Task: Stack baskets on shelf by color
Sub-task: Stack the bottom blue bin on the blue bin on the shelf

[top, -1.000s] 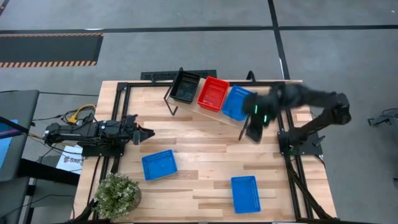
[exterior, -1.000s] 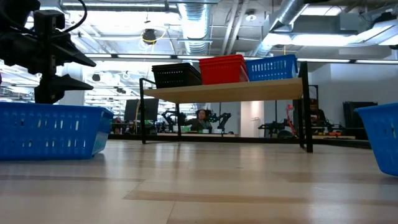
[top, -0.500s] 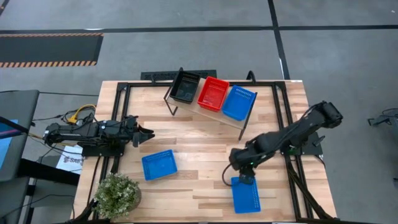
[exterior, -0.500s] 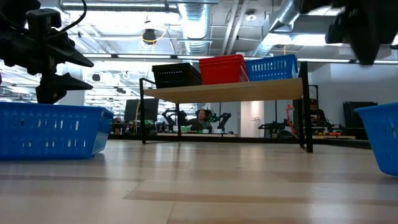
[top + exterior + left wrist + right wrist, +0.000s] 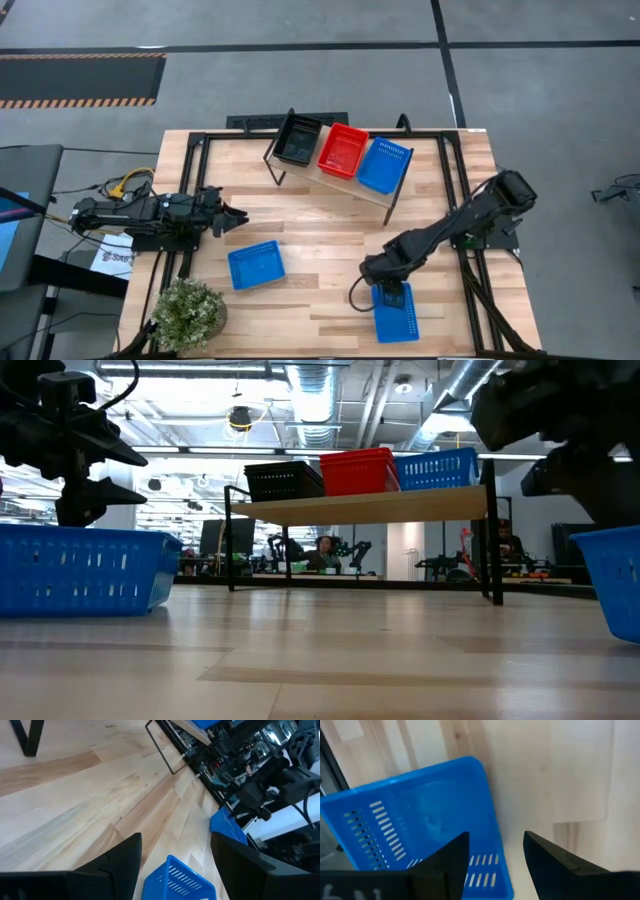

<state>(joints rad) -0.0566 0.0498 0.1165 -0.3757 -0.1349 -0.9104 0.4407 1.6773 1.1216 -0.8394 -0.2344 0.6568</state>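
The shelf (image 5: 345,183) stands at the table's far side and carries black baskets (image 5: 299,138), red baskets (image 5: 343,150) and a blue basket (image 5: 384,165), side by side. Two more blue baskets lie on the table, one left of centre (image 5: 256,265) and one near right (image 5: 395,312). My right gripper (image 5: 390,290) is open above the far end of the near-right blue basket (image 5: 415,820), one finger over its inside and one outside its wall. My left gripper (image 5: 238,215) is open and empty at the table's left, level, pointing right.
A potted plant (image 5: 187,312) stands at the near left corner. Black frame rails (image 5: 470,270) run along the table's sides. Bare tabletop (image 5: 330,240) lies between the shelf and the two loose baskets.
My right gripper has swung from the shelf's right end, beside the blue basket there, toward the table's near edge and down. It now hangs over the far end of the near-right blue basket. The baskets have stayed where they were.
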